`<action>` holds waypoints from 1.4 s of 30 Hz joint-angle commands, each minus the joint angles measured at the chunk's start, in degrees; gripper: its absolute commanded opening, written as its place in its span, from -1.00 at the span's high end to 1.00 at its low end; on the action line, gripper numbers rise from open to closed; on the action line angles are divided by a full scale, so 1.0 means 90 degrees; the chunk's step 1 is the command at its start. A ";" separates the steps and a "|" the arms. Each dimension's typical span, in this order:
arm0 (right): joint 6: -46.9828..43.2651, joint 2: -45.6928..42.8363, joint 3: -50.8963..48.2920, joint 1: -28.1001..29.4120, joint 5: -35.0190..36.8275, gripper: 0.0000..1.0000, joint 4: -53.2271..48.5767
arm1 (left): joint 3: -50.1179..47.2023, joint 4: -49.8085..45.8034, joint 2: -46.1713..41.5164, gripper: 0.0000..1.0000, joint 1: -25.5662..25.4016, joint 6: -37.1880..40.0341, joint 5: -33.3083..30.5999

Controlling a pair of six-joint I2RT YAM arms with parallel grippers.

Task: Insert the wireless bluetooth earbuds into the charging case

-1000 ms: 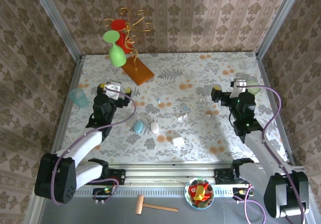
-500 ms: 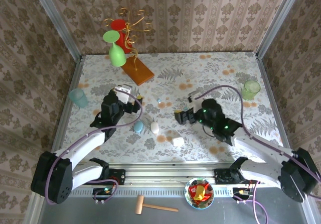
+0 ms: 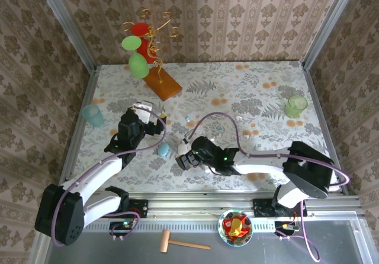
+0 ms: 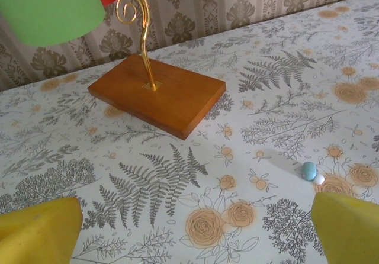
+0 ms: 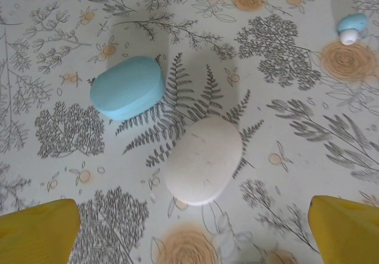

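White and oval, the smooth plastic charging case lies on the flowered bench under my right fingers, which have swung over from the far right side and hang spread wide and empty; a pale blue oval case sits just beside it. My left fingers, also spread and empty, have edged toward a tiny pale blue earbud with a white tip, loose on the bench. With both cases shut and nothing inserted, I judge the task barely begun.

A white oval case lies between the wide-apart jaws; a blue case is just ahead, a pale blue earbud farther.
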 commanded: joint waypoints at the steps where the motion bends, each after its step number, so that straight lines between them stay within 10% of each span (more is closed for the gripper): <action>1: 0.0444 0.0444 0.0419 0.0107 0.0472 -1.00 0.0043 | -0.0071 -0.0226 -0.0198 -1.00 0.0072 -0.0052 -0.0106; 30: 0.0579 0.0471 0.0021 -0.0787 0.0929 -0.77 -0.0594 | -0.0205 -0.0126 -0.0203 -1.00 0.0199 -0.0171 0.0004; 42: -0.0022 -0.0042 0.0066 -0.1116 -0.0498 -0.88 -0.0317 | -0.0243 -0.0092 -0.0145 -1.00 0.0193 -0.0145 0.0067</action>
